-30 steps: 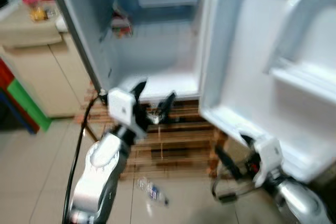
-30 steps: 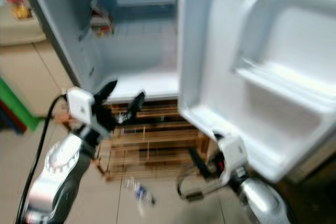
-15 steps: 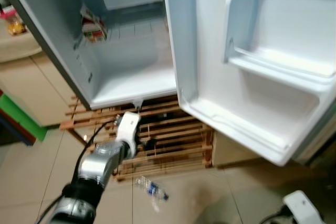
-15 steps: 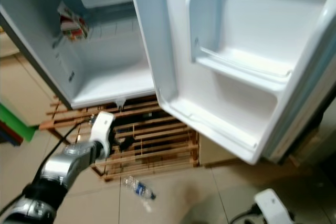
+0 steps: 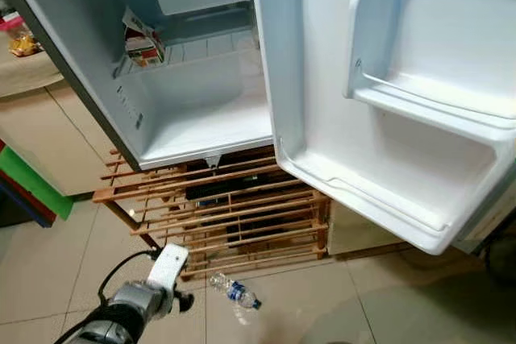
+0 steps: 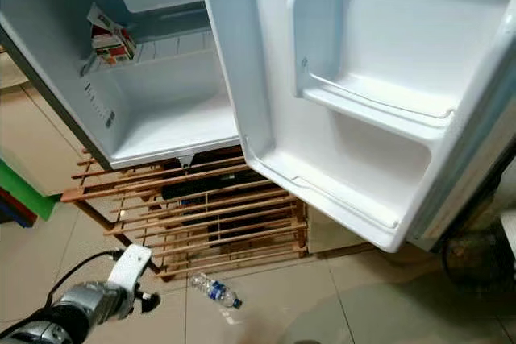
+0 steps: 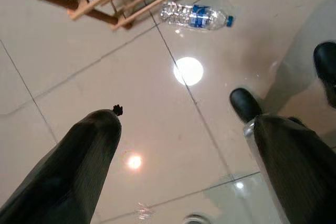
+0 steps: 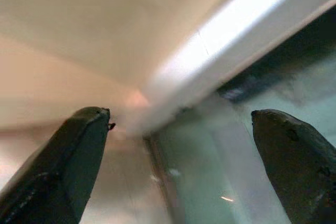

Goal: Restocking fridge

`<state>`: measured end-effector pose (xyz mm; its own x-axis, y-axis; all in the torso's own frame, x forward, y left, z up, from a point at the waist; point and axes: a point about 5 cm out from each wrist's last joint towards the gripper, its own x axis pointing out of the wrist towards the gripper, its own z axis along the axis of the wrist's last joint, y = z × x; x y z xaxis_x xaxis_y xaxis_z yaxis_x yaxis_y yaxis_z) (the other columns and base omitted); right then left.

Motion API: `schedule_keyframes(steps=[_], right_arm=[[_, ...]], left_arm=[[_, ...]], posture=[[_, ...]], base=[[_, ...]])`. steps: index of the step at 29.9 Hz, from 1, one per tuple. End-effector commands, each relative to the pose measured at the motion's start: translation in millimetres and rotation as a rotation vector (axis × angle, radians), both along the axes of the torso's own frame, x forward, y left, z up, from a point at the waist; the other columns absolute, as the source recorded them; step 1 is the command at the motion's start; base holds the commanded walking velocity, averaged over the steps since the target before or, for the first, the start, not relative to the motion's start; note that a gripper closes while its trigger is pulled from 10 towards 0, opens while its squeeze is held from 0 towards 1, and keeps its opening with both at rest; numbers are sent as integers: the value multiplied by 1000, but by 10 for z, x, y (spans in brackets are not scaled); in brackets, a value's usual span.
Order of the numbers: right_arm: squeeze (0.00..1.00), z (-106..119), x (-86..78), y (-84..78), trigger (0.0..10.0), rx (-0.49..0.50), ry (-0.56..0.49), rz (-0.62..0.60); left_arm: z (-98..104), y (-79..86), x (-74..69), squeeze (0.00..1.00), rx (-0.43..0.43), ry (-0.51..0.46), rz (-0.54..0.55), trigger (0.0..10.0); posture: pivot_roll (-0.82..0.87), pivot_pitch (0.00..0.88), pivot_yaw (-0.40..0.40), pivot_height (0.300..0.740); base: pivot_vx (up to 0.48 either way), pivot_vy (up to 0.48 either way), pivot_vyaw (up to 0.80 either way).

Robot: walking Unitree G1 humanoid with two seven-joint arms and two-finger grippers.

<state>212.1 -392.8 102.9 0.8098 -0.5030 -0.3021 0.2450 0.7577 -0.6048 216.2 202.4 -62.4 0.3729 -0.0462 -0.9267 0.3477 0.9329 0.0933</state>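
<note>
Left gripper point(image 7: 178, 124) low at the robot's left, silver forearm angled down toward the glossy beige floor tiles point(image 5: 48, 263), white wrist block on top; its two black fingers point(image 7: 79, 156) are spread wide with nothing between them, pointing at the floor. Right gripper point(image 8: 178, 129): fingers also apart, nothing held, aimed at a blurred white edge and a pale surface, too soft to identify.

Clear plastic water bottle with blue label and blue cap point(image 5: 235, 290) lies on its side on the floor tiles, just in front of the wooden slatted rack point(image 5: 234, 215), near the left gripper but apart from it. In the left wrist view the bottle point(image 7: 195, 16) sits beyond the fingertips, beside the rack's corner.

Small dark grey fridge point(image 5: 201, 110) stands on the rack, its door point(image 5: 387, 110) swung fully open to the right. Interior smooth white plastic, with a red and white carton point(image 5: 141, 42) leaning at the back left on a wire shelf; lower compartment floor bare. Door liner is moulded white plastic with two rounded shelf pockets, nothing visible in them.

Beige bench point(image 5: 32, 86) to the left of the fridge, with small yellowish items on top, too small to tell. Green and red panel point(image 5: 32, 183) lower left.
</note>
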Motion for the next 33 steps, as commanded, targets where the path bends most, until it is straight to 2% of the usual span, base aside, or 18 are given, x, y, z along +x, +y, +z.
schedule_keyframes(steps=[1, 3, 6, 12, 14, 15, 16, 17, 18, 19, 20, 21, 22, 23, 26, 30, 32, 33], right_arm=[[0, 35, 124, 175, 10000, 92, -62, 88], [0, 48, 176, 254, 10000, 135, -84, 123], [0, 112, 268, 593, 10000, 285, -130, 301], [0, 181, 226, 1026, 10000, 449, -152, 491], [0, 208, 162, 1263, 10000, 548, -141, 596], [0, 229, 94, 1459, 10000, 634, -117, 690], [0, 229, 94, 1459, 10000, 634, -117, 690], [0, 269, -132, 1864, 10000, 844, -20, 889], [0, 269, -132, 1864, 10000, 844, -20, 889], [0, 290, -232, 1987, 10000, 907, 25, 963], [0, 298, -287, 2037, 10000, 935, 50, 999], [0, 298, -287, 2037, 10000, 935, 50, 999], [0, 293, -283, 1985, 10000, 944, 50, 980], [0, 289, -242, 1909, 10000, 948, 30, 934], [0, 327, -155, 1786, 10000, 970, -27, 860], [0, 319, -120, 1795, 10000, 969, -23, 842], [0, 298, -28, 1782, 10000, 927, -67, 789], [0, 301, 41, 1748, 10000, 892, -110, 739]], left_arm=[[-11, 19, -15, 0, 27, -2, -38, 10000], [-30, 14, -41, 0, 33, 5, -55, 10000], [-108, -15, -170, 0, 18, 53, -72, 10000], [-219, -33, -384, 0, 58, 123, -204, 10000], [-261, -50, -482, 0, 62, 165, -278, 10000], [-291, -46, -559, 0, 73, 198, -342, 10000], [-291, -46, -559, 0, 73, 198, -342, 10000], [-362, -5, -783, 0, 106, 294, -505, 10000], [-362, -5, -783, 0, 106, 294, -505, 10000], [-389, 26, -891, 0, 110, 344, -550, 10000], [-414, 49, -1009, 0, 100, 399, -584, 10000], [-414, 49, -1009, 0, 100, 399, -584, 10000], [-445, 67, -1180, 0, 69, 477, -617, 10000], [-457, 63, -1244, 0, 55, 504, -635, 10000], [-477, 10, -1329, 0, 27, 536, -683, 10000], [-489, -64, -1343, 0, 9, 541, -720, 10000], [-492, -120, -1279, 0, 18, 492, -691, 10000], [-486, -140, -1195, 0, 31, 436, -641, 10000]], posture=[[-261, 0, 140, 740], [-259, 0, 141, 740], [-262, 0, 142, 740], [-274, 0, 142, 740], [-277, 0, 143, 740], [-285, 0, 149, 740], [-285, 0, 149, 740], [-289, 0, 151, 740], [-289, 0, 151, 740], [-294, 0, 154, 740], [-294, 0, 154, 740], [-294, 0, 154, 740], [-296, 0, 155, 740], [-296, 0, 155, 740], [-292, 0, 152, 740], [-288, 0, 151, 740], [-288, 0, 151, 740], [-279, 0, 149, 740]], base=[[0, 0, 0], [0, 0, 0], [0, 0, 0], [0, 0, 0], [0, 0, 0], [0, 0, 0], [0, 0, 0], [0, 0, 0], [0, 0, 0], [0, 0, 0], [0, 0, 0], [0, 0, 0], [0, 0, 0], [0, 0, 0], [0, 0, 0], [0, 0, 0], [0, 0, 0], [0, 0, 0]])
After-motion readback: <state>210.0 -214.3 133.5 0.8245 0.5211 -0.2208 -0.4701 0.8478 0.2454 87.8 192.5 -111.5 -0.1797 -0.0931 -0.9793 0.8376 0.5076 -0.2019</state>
